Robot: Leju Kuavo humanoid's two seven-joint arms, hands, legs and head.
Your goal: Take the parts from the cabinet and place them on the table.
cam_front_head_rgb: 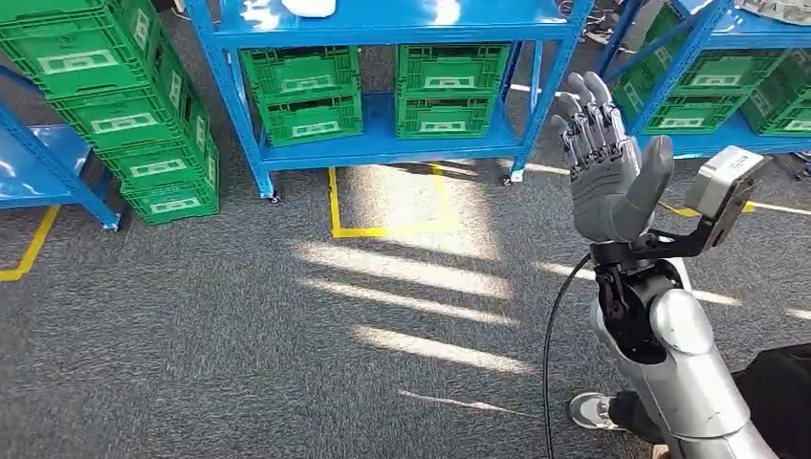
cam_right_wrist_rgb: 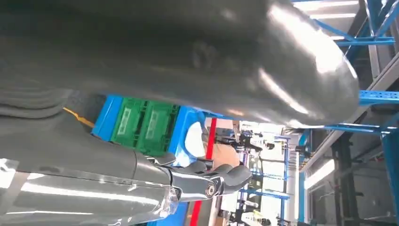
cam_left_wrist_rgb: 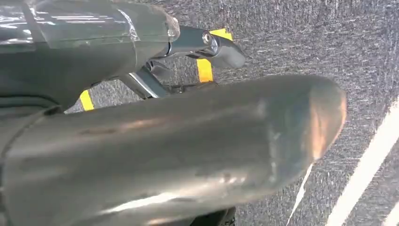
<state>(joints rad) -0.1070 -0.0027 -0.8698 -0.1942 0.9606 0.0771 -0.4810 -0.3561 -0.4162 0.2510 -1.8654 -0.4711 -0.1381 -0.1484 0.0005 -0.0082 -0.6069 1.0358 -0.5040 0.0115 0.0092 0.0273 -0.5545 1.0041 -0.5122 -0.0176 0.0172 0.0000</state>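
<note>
The blue cabinet [cam_front_head_rgb: 383,145] stands ahead across grey carpet, with green crates [cam_front_head_rgb: 301,91] on its lower shelf. A white part [cam_front_head_rgb: 308,7] lies on the shelf above, cut off by the picture's edge. My right hand [cam_front_head_rgb: 608,167] is raised in front of the cabinet's right post, palm flat, fingers straight and apart, holding nothing. The right wrist view shows the same hand [cam_right_wrist_rgb: 207,181] with the cabinet [cam_right_wrist_rgb: 106,115] and a white part [cam_right_wrist_rgb: 194,141] beyond it. My left hand [cam_left_wrist_rgb: 179,141] hangs over the carpet, thumb and fingers apart, with nothing in it.
A slanting stack of green crates [cam_front_head_rgb: 124,105] leans at the left beside another blue rack [cam_front_head_rgb: 48,163]. A third rack with crates [cam_front_head_rgb: 708,86] stands at the right. Yellow tape [cam_front_head_rgb: 335,206] marks the floor. A person's shoe [cam_front_head_rgb: 593,411] and a black cable [cam_front_head_rgb: 550,354] lie beside my right arm.
</note>
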